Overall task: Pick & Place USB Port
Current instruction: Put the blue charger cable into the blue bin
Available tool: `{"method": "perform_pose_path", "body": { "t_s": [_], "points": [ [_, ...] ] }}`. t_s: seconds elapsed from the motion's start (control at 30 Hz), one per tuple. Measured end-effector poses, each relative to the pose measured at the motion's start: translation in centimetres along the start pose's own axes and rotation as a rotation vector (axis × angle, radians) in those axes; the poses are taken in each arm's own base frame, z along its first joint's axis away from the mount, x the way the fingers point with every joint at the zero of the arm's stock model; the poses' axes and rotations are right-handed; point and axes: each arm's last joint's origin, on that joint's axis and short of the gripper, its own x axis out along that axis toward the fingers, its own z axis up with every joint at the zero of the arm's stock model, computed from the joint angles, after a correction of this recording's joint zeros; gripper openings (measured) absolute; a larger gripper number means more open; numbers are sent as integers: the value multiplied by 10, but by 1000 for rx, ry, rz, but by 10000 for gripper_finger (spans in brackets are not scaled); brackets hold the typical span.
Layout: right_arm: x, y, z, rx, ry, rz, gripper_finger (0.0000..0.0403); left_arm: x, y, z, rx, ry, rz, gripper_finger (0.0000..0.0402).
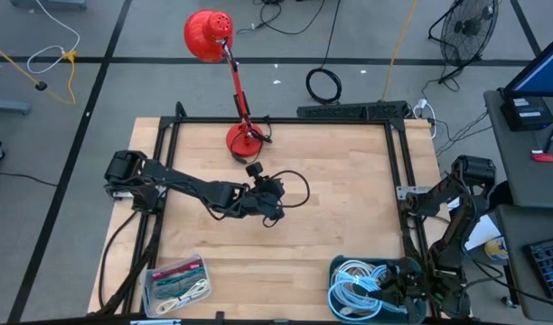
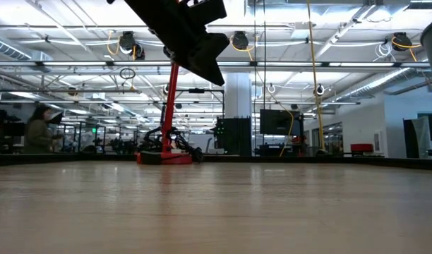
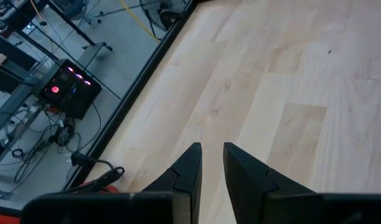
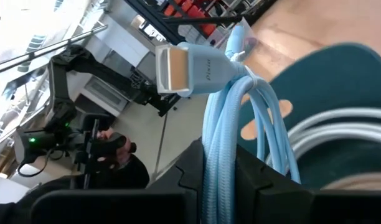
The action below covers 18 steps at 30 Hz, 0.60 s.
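I am at the place step: my right gripper [image 4: 218, 163], lower right in the high view, is closed on the light blue USB cable [image 4: 223, 118] over the teal bin [image 1: 342, 267]. Next I release it into the bin. The left gripper [image 3: 211, 163], mid-frame, holds nothing, fingers slightly apart.

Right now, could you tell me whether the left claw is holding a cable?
No, the left claw hangs over bare table with nothing between its fingers.
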Motion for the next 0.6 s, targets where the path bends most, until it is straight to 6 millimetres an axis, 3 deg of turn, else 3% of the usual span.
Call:
{"method": "perform_pose_path", "body": {
  "t_s": [0.3,0.6],
  "points": [
    [4,-2,-1,12,45,-3,35,0,0,1,-3,-5,-2,69],
    [6,-2,2,-5,37,-7,139,0,0,1,-4,-6,-9,69]
  ]
}}
